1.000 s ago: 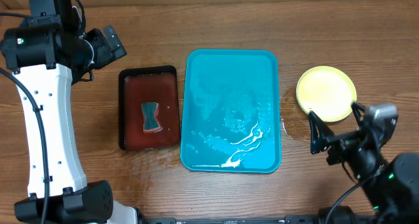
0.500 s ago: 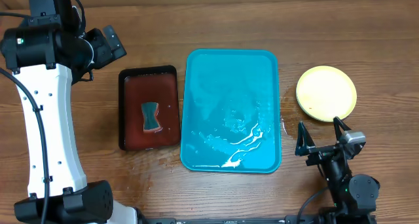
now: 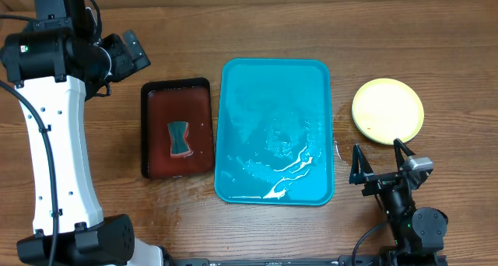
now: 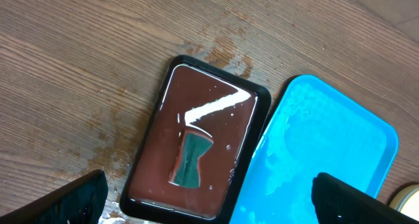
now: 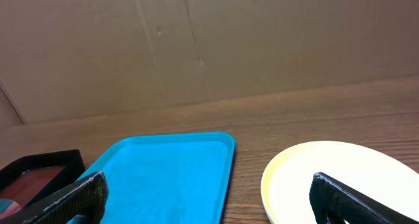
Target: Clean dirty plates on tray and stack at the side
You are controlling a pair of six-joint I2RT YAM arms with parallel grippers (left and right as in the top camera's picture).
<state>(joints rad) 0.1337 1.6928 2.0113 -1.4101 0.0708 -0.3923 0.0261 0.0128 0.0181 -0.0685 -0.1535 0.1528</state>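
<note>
While the left arm's fingers (image 3: 131,53) hang over the far-left part of the desk (image 3: 257,25), its wrist view shows them spread wide with nothing between them. That camera looks down on the black tray (image 3: 175,83) and much of the turquoise tray (image 3: 264,103). The black tray holds a brown-red liquid, and a small teal sponge (image 3: 180,138), pinched at the waist, lies in it.

The turquoise tray sits in the middle of the desk, just right of the black one. No plate is on it — only a wet sheen and some white streaks (image 3: 286,169) toward its near end.

Off to the right, close to the tray's rim, a yellow-green plate (image 3: 387,110) with a pale centre rests on the desk. From above I cannot tell whether others lie stacked under it.

The right arm's fingers (image 3: 378,151) are near the desk's front edge, just short of that plate. They are also spread wide and hold nothing — the plate's left rim shows between them in the wrist view.
</note>
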